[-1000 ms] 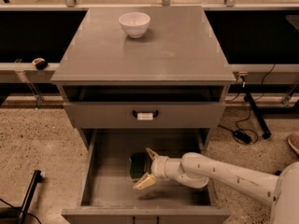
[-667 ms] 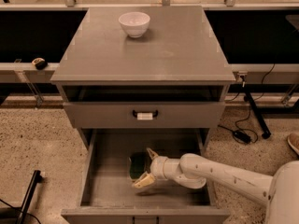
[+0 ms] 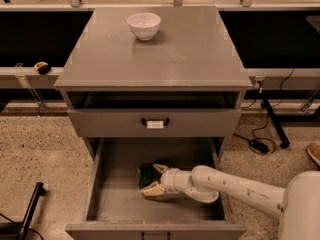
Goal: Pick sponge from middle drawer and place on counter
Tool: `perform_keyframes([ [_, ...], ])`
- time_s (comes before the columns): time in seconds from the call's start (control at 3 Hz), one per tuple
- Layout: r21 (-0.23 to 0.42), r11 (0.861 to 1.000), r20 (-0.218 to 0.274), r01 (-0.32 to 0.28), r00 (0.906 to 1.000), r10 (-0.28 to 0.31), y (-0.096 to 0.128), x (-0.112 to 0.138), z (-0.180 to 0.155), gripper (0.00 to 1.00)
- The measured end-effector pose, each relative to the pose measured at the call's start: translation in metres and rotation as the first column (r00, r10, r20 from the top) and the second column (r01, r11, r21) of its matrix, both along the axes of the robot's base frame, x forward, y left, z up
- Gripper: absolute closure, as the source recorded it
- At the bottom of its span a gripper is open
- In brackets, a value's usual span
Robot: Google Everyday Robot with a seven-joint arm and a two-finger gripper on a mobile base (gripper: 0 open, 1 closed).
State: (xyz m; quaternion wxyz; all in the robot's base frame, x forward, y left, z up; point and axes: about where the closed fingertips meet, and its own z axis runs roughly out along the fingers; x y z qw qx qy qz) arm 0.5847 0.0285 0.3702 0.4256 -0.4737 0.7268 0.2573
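Single camera view inspected. It looked down steeply from in front of the cabinet, facing its front at fairly close range. The counter (image 3: 190,54) filled the upper frame and the open drawer (image 3: 117,194) the lower. The arm entered from lower right. The gripper (image 3: 150,179) sat inside the drawer at the sponge (image 3: 145,173).
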Motion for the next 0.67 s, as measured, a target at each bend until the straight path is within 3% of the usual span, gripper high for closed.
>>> perform_keyframes([
  [0.67, 0.021, 0.999, -0.005, 0.027, 0.9996, -0.027, -0.0012, 0.0005, -0.0027, 0.72],
])
